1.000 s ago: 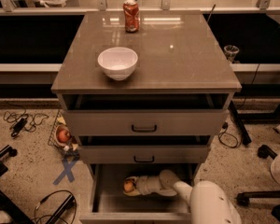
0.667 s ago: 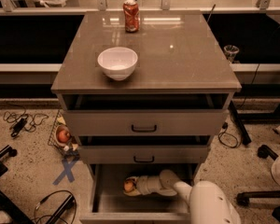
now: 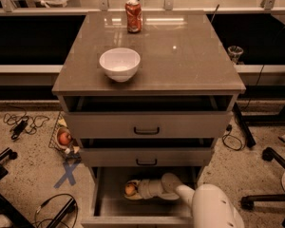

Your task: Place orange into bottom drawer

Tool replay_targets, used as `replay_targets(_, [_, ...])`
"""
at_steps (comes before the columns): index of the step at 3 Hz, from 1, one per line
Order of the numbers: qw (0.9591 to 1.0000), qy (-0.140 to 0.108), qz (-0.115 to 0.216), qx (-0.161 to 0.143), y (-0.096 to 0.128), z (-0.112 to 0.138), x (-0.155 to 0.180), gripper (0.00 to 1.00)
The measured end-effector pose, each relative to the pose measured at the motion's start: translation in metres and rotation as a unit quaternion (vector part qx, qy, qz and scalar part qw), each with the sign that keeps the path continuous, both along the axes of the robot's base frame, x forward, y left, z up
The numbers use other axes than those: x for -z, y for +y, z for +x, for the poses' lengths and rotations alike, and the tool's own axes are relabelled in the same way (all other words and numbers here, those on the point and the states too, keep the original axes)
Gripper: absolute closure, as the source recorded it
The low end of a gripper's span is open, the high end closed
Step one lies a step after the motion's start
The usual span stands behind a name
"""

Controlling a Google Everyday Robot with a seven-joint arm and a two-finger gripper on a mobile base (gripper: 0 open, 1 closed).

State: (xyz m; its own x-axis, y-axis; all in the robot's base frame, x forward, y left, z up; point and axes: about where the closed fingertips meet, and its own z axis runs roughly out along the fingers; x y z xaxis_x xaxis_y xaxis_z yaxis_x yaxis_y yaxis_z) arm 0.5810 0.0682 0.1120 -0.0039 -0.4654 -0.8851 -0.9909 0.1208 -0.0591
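While gripper (image 3: pixel 130 191) fingers (image 3: pixel 132 197) open at orange (image 3: pixel 129 189), both inside open bottom drawer (image 3: pixel 107 209)

The arm (image 3: pixel 179 190) stretches leftward — gripper (image 3: pixel 129 190) low at its tip.

One camera, high, facing down at cabinet (image 3: pixel 190 65) front; gripper (image 3: pixel 131 190) in bottom drawer (image 3: pixel 142 209), near frame bottom

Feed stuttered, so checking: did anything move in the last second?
Yes, the gripper opened. The gripper is still in the bottom drawer at the orange. The bowl and can are unmoved.
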Motion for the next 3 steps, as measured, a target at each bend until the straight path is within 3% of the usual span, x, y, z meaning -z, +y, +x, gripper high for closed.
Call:
replay_targets(1, [1.0,0.001,0.001,-0.001,0.0019,-0.0012,0.0005,0.1])
replay_targets(2, [1.0,0.002,0.001,-0.002,0.0038,-0.0025,0.001,0.0])
replay_targets(3, [1.0,0.002,0.001,-0.003,0.0039,-0.0026,0.001,0.0])
